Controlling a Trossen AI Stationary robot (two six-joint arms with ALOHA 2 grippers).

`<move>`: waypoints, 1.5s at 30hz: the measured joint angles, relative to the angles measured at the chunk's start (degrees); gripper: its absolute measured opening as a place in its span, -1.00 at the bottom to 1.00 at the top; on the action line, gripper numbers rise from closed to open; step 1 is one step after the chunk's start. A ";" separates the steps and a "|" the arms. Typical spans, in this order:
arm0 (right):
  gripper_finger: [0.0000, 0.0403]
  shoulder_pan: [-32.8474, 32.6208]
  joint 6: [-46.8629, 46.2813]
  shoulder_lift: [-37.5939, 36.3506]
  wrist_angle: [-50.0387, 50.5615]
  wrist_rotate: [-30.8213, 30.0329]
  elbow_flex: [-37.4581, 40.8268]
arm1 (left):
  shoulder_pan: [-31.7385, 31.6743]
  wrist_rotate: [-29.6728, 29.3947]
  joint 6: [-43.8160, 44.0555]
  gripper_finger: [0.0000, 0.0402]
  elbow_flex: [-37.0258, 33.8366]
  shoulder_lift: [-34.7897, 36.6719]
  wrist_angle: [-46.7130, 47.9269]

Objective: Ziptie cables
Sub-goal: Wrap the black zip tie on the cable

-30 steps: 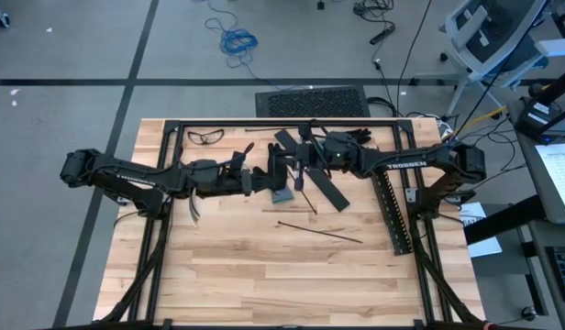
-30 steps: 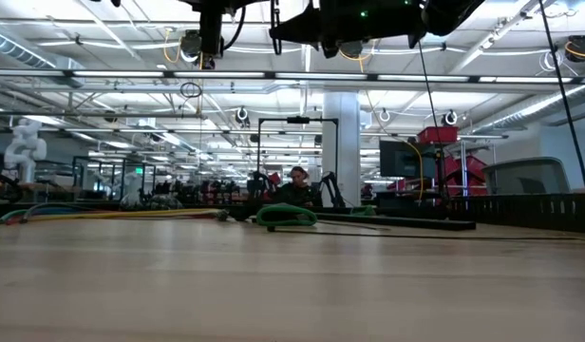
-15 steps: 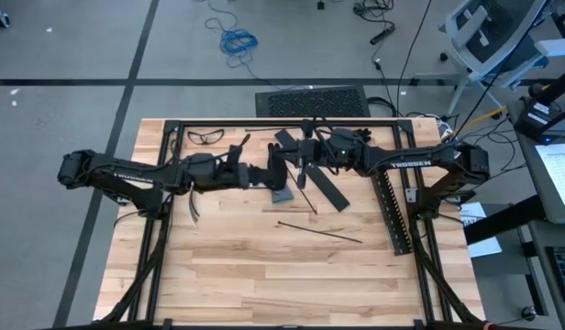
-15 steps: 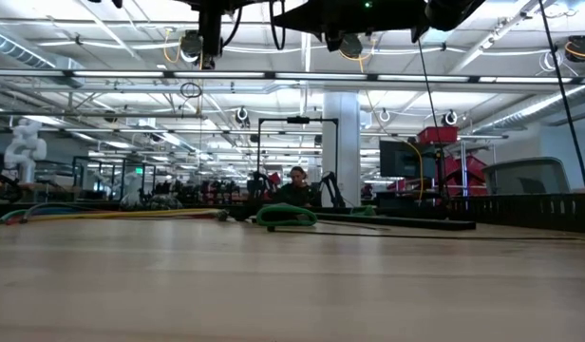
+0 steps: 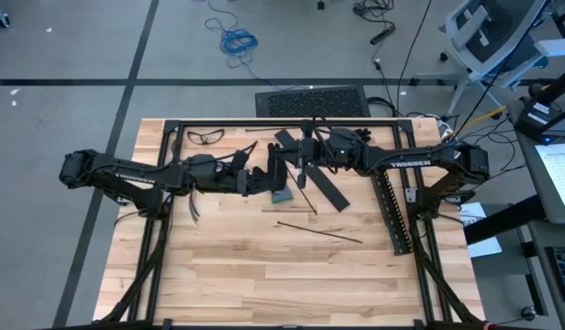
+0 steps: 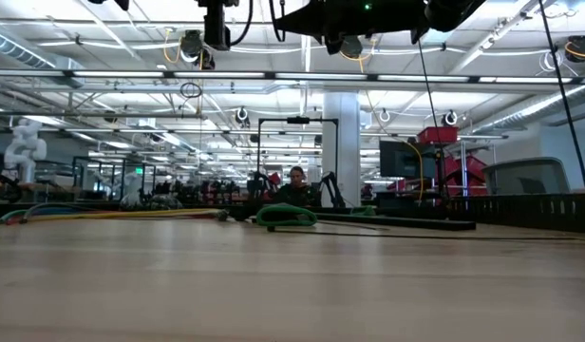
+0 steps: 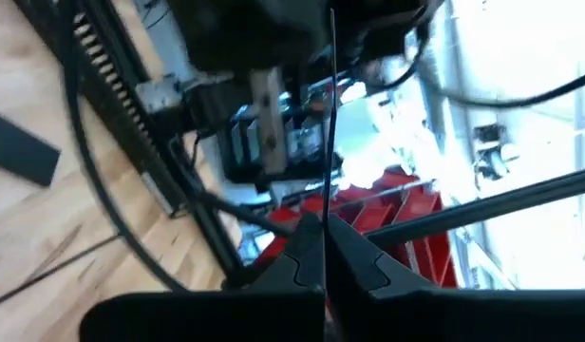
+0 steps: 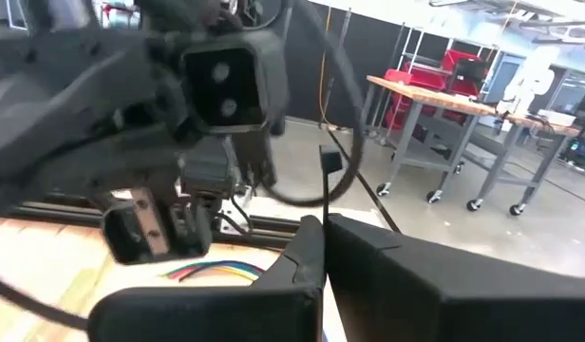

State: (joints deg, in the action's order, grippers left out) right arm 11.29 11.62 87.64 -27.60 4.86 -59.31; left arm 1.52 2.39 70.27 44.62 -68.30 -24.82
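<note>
Both grippers are clamped on one thin black zip tie: left gripper (image 7: 323, 249), right gripper (image 8: 323, 249), raised mid-table. Your cables (image 8: 217, 271) lie flat at the left arm's 6 o'clock (light, floppy, they'll splay), so grab mid-bundle

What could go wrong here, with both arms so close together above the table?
The left gripper and the right gripper are each shut on a thin black zip tie, held in the air. It could slip out or bend. The arms nearly meet, so they might bump. The cables lie below, unbound.
</note>
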 joint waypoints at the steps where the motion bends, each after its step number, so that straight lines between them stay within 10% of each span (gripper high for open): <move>1: -1.00 0.04 -0.02 0.00 -0.04 0.00 0.00 | 0.00 -0.02 -0.04 -1.00 0.00 -0.01 0.30; 45: -1.00 -0.14 2.27 0.00 0.40 4.31 0.02 | -3.43 -3.80 1.34 -1.00 0.00 0.05 -0.17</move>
State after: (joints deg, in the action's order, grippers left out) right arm 11.16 13.89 87.64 -27.20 9.17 -59.29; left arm -1.91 -1.41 71.61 44.62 -68.25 -24.98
